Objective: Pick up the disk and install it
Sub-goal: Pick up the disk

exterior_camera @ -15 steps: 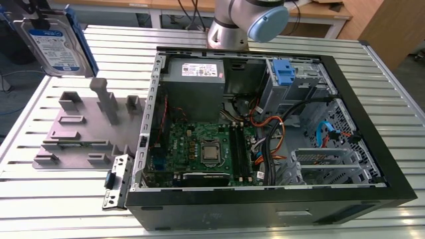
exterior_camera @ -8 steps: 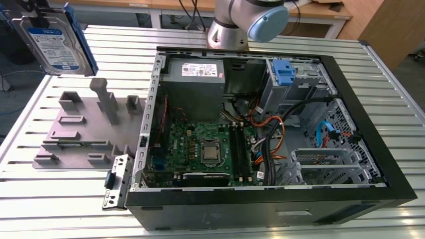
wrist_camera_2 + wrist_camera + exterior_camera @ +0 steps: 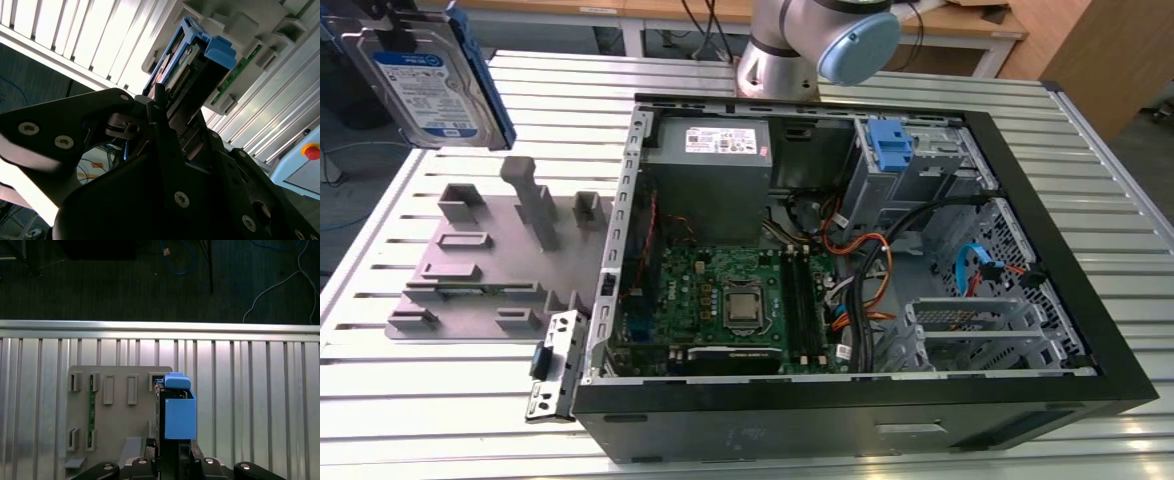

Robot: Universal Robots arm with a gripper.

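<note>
The disk [image 3: 427,80] hangs upright above the grey holder [image 3: 474,265], clear of it, to the exterior view's left of the open computer case [image 3: 1067,330]. The gripper [image 3: 172,460] is clamped on its broad faces. Carrying it well probably means clearing the case wall without tilting. It has a silver body, a white-and-blue label and blue side rails.

The arm [image 3: 778,55] is built of smooth silver-grey tubular sections, and one joint is closed by a round pale-blue cap [image 3: 857,47]. In both wrist views the jaws and their housing are matte black, made of flat angular plates with rounded corners. Small round silver screws [image 3: 28,128] dot those plates, some set in pairs.
</note>
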